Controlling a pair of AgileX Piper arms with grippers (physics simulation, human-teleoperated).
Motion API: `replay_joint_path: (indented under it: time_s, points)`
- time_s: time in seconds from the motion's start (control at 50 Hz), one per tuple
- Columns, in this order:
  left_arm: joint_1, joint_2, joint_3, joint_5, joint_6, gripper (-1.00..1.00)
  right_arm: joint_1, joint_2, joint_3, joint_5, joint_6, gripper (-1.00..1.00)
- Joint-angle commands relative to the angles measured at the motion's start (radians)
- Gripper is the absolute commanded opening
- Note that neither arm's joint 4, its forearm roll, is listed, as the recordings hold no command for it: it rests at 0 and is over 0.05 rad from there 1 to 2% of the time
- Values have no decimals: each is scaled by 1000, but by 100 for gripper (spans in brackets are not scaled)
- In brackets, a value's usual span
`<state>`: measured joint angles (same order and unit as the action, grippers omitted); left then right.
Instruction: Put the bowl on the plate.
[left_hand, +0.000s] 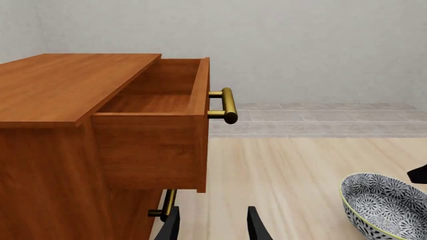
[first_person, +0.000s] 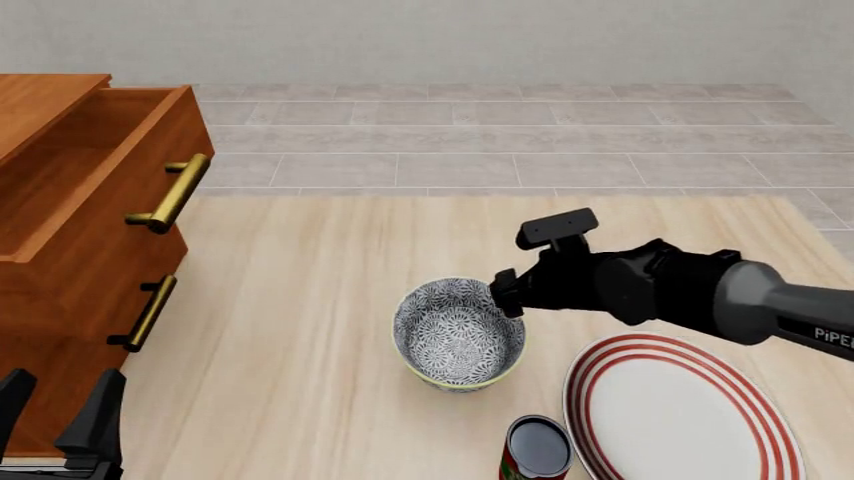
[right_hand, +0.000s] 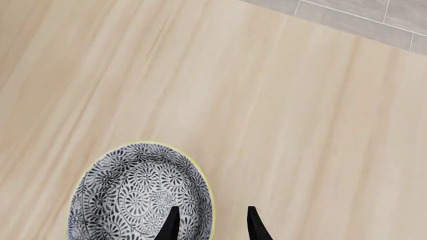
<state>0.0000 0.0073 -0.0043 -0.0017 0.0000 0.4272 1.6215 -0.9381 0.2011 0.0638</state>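
The bowl, deep with a grey-blue floral pattern and a yellow-green rim, stands on the wooden table, left of the plate, a white plate with red rings at the near right. My right gripper is at the bowl's right rim. In the right wrist view the right gripper is open and straddles the rim of the bowl, one finger inside and one outside. My left gripper is open and holds nothing at the near left, far from the bowl.
A wooden cabinet with brass handles stands at the left, its top drawer pulled out. A small red can with a dark top stands at the near edge, between the bowl and the plate.
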Motion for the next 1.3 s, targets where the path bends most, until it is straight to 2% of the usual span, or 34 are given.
replay_joint_path:
  time_s: [0.02,0.46,1.06,1.08,1.3]
  points:
    - [0,0,0,0,0,100,17,58,-7,-13,17,100]
    - [0,0,0,0,0,100,4,147,-4,-49,32,100]
    - [0,0,0,0,0,100,46,166,84,-129,104,100]
    - [0,0,0,0,0,100,39,166,81,-129,100,-100]
    - [0,0,0,0,0,100,44,154,67,-114,90,-100]
